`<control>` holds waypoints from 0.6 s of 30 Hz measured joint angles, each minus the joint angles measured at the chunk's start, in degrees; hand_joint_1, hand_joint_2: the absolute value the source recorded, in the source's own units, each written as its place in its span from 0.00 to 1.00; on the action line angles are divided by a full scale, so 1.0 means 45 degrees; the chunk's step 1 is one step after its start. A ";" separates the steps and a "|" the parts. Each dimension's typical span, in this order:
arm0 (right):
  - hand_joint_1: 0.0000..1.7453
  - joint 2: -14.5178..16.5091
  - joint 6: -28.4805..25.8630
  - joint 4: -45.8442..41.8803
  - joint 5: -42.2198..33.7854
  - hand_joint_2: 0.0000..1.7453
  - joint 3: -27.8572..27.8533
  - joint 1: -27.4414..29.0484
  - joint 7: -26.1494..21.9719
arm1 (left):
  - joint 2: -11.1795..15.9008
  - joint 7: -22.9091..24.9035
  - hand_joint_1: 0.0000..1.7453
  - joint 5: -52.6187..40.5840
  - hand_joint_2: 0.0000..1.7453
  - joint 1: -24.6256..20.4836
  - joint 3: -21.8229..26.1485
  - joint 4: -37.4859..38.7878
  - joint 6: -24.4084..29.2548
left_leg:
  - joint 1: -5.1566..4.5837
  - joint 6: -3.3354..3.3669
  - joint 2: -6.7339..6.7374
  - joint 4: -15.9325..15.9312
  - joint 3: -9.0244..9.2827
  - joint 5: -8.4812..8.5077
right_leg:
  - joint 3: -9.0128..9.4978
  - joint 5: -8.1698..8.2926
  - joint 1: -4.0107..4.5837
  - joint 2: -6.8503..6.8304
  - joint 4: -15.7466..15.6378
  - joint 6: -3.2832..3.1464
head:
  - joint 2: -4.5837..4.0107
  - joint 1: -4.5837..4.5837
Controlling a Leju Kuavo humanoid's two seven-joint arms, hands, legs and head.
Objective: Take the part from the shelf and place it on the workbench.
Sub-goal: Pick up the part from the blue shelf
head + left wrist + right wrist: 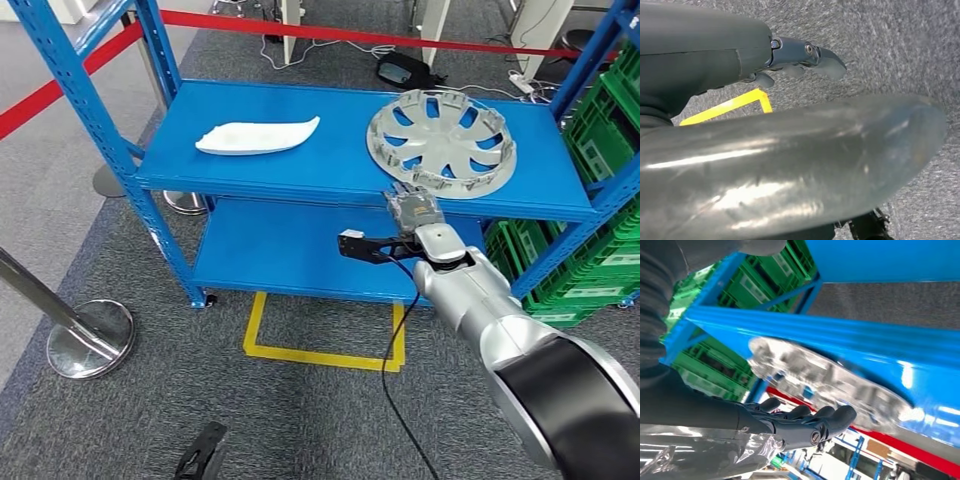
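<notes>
Right arm extended forward, right robot hand [407, 212] open with fingers [817, 421] straight, holding nothing

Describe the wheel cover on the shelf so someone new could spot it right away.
Find the blue metal shelf and look along its top level to the right end. The wheel cover lies there: a round silver disc with curved spokes, unlike the long white part lying further left.

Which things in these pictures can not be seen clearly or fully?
- Right hand, head view: its fingers lie at the shelf edge; contact with the hubcap cannot be told.
- Hubcap, right wrist view: blurred and glaring, details lost.
- Left hand, left wrist view: mostly hidden by a shiny curved cover.
- White part: underside hidden.
</notes>
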 joint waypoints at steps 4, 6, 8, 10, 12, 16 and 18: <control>0.00 -0.0007 0.0007 0.0011 0.0002 1.00 0.0001 0.0105 -0.0015 | 0.0006 -0.0001 0.00 -0.0001 0.00 0.0021 0.0002 0.0000 0.0000 | -0.0112 0.0237 -0.0058 -0.0005 0.0271 -0.0237 | -0.1851 -0.0958 0.0095 -0.0007 0.3146 -0.0089 | 0.0001 0.0061; 0.00 -0.0012 0.0006 0.0018 0.0011 1.00 0.0000 0.0156 -0.0013 | 0.0012 0.0000 0.00 -0.0012 0.00 0.0041 0.0006 0.0000 0.0000 | -0.0170 0.0249 -0.0112 -0.0002 0.0477 -0.0393 | -0.2119 -0.0313 0.0160 -0.0004 0.2978 -0.0193 | 0.0001 0.0075; 0.00 -0.0021 0.0002 0.0018 0.0023 1.00 -0.0002 0.0135 -0.0013 | 0.0010 -0.0001 0.00 -0.0033 0.00 0.0036 0.0010 0.0000 0.0000 | -0.0206 0.0212 -0.0140 0.0000 0.0730 -0.0577 | -0.1564 0.0880 0.0239 -0.0001 0.1296 -0.0351 | 0.0000 0.0090; 0.00 -0.0033 0.0000 0.0017 0.0033 1.00 -0.0005 0.0090 -0.0015 | 0.0005 0.0000 0.00 -0.0052 0.00 0.0008 0.0011 0.0000 0.0000 | -0.0244 0.0114 -0.0149 0.0017 0.0868 -0.0727 | -0.0961 0.1431 0.0311 0.0002 -0.0080 -0.0467 | 0.0000 0.0079; 0.00 -0.0036 -0.0004 0.0015 0.0043 1.00 -0.0005 0.0067 -0.0017 | 0.0000 0.0001 0.00 -0.0075 0.00 -0.0021 0.0011 0.0000 -0.0001 | -0.0250 -0.0006 -0.0152 0.0000 0.0877 -0.0789 | -0.0785 0.1340 0.0362 0.0009 -0.0402 -0.0538 | 0.0000 0.0063; 0.00 -0.0043 -0.0093 -0.0029 0.0085 1.00 -0.0028 0.0011 -0.0117 | 0.0010 0.0002 0.00 -0.0136 0.00 -0.0039 0.0016 -0.0002 0.0000 | -0.0225 -0.0317 -0.0123 0.0830 0.0504 -0.1277 | -0.0517 0.1228 0.0202 0.0010 -0.0560 -0.0752 | 0.0001 -0.0005; 0.00 -0.0032 -0.0356 -0.0045 0.0106 1.00 -0.0034 -0.0001 -0.0340 | 0.0013 0.0002 0.00 -0.0163 0.00 -0.0043 0.0016 0.0000 0.0000 | -0.0164 -0.0473 -0.0109 0.2456 -0.0490 -0.1832 | -0.0417 0.1128 0.0174 0.0009 -0.0573 -0.0810 | 0.0000 -0.0062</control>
